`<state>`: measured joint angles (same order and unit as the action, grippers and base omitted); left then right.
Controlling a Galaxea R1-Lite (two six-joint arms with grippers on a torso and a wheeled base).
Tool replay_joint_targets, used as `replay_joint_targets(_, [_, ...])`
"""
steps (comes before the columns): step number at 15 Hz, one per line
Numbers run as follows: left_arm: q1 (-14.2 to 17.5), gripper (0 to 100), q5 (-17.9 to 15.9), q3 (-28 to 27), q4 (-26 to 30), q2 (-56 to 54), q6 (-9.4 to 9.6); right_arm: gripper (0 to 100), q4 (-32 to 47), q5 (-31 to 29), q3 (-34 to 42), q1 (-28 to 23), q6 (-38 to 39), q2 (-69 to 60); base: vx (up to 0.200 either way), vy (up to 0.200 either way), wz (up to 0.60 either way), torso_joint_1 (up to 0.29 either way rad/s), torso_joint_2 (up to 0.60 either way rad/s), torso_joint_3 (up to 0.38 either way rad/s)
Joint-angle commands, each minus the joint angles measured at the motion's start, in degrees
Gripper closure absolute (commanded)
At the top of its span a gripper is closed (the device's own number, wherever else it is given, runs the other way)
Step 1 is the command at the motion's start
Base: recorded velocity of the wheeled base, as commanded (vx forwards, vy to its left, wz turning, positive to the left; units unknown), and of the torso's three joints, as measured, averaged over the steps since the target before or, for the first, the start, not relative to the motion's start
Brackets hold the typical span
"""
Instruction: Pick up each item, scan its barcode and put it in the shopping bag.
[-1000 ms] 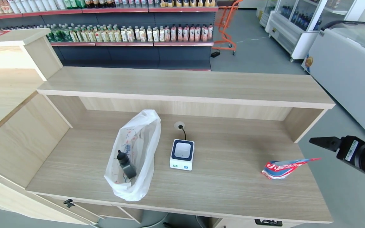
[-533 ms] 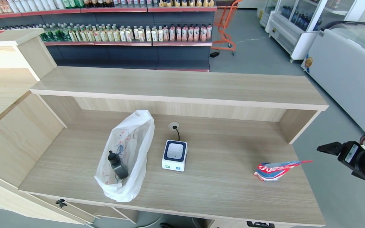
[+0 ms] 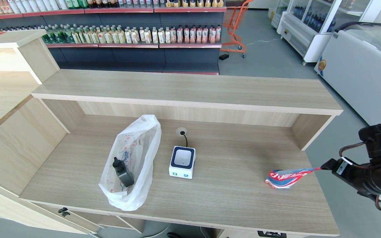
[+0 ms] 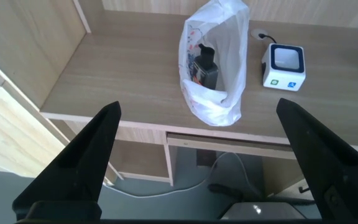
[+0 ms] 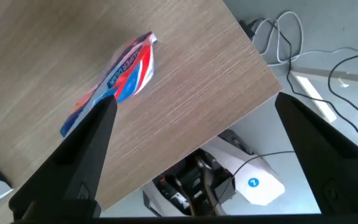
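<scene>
- Between the earlier head views the whole picture is seen to have shifted, so a move of the camera is read there, not of the goods.
- Since half a second ago the right gripper (image 3: 327, 164) has been swung in and lowered at the right of the frame. It is now set just beside the pointed end of the red, white and blue foil snack packet (image 3: 288, 178).
- In the right wrist view its fingers are spread wide and nothing is held between them. The left gripper (image 4: 199, 106) is likewise wide open and empty.
- A pick of the packet is judged to be in preparation; scanning and bagging are not yet done for it.
- The packet lies in the lower right of the head view on the light wooden counter (image 3: 230, 195), close to its right edge.
- The white square barcode scanner with a dark window (image 3: 182, 162) is placed at centre. The white translucent plastic shopping bag (image 3: 149, 145) lies to its left, with a black bottle (image 3: 122, 172) already inside.
- Bare counter is left between packet and scanner, so a sideways carry is judged unobstructed.
- The raised back ledge (image 3: 190, 89) and the angled side panel (image 3: 313, 132) limit room behind and at the right.
</scene>
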<state>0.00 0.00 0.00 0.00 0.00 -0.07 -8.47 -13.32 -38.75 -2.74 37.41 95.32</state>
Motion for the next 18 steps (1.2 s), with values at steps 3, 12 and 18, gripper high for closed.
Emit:
replay_joint_targets(3, [0.0, 0, 0.0, 0.0, 0.0, 0.1, -0.01, 0, -10.2, 3.3, -1.4, 1.2, -0.4, 15.1, 0.000, 0.000, 0.00, 0.000, 0.00, 0.000])
replay_joint_targets(12, [0.0, 0, 0.0, 0.0, 0.0, 0.1, -0.01, 100, -12.5, 2.9, -12.8, 3.0, -1.9, 29.6, 0.000, 0.000, 0.00, 0.000, 0.00, 0.000])
replay_joint_targets(18, [0.0, 0, 0.0, 0.0, 0.0, 0.1, -0.01, 100, -12.7, -2.9, -11.4, 7.1, -11.7, 30.5, 0.000, 0.000, 0.00, 0.000, 0.00, 0.000])
